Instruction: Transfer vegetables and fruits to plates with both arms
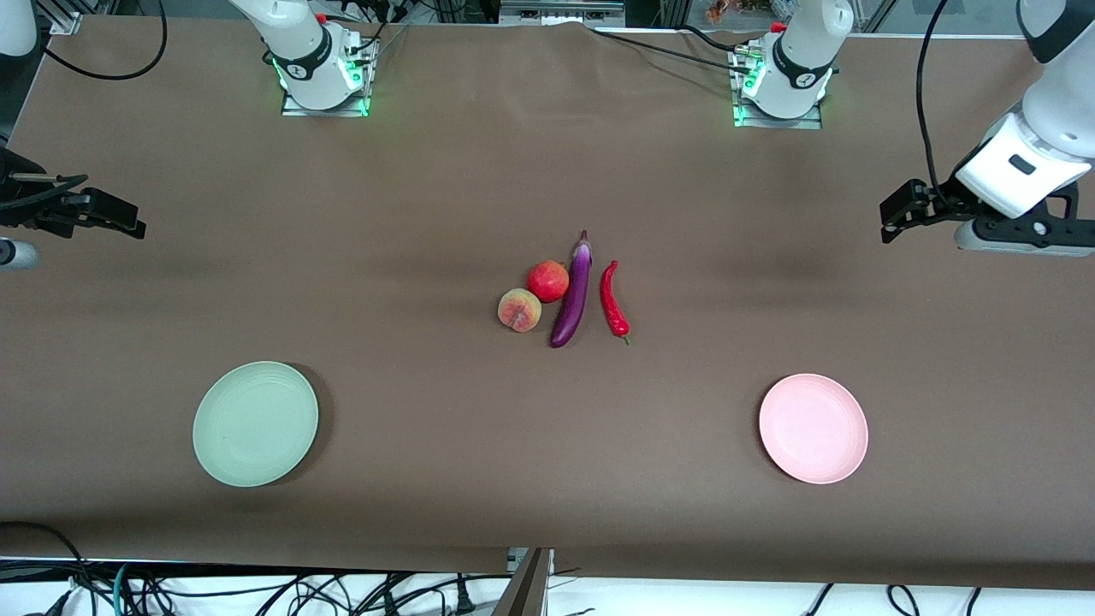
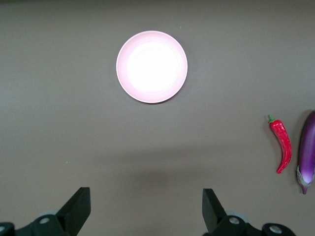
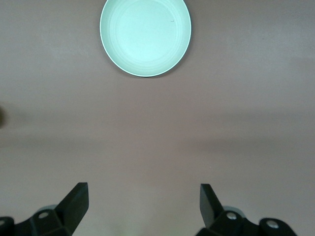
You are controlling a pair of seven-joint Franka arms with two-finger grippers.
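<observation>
At the table's middle lie a purple eggplant [image 1: 572, 295], a red chili pepper [image 1: 612, 299], a peach [image 1: 519, 310] and a red pomegranate-like fruit [image 1: 547, 281]. The fruits touch each other beside the eggplant. The pale green plate [image 1: 255, 423] lies toward the right arm's end, the pale pink plate [image 1: 813, 428] toward the left arm's end; both are bare. My left gripper [image 1: 894, 214] hangs open and empty above the table at its end; its wrist view shows the pink plate [image 2: 151, 67], chili [image 2: 281, 144] and eggplant [image 2: 308, 152]. My right gripper [image 1: 128, 224] hangs open and empty above its end; its view shows the green plate [image 3: 145, 37].
The brown table cover [image 1: 547, 445] carries nothing else. The two arm bases [image 1: 323, 73] stand at the edge farthest from the front camera. Cables hang below the table's near edge [image 1: 257, 590].
</observation>
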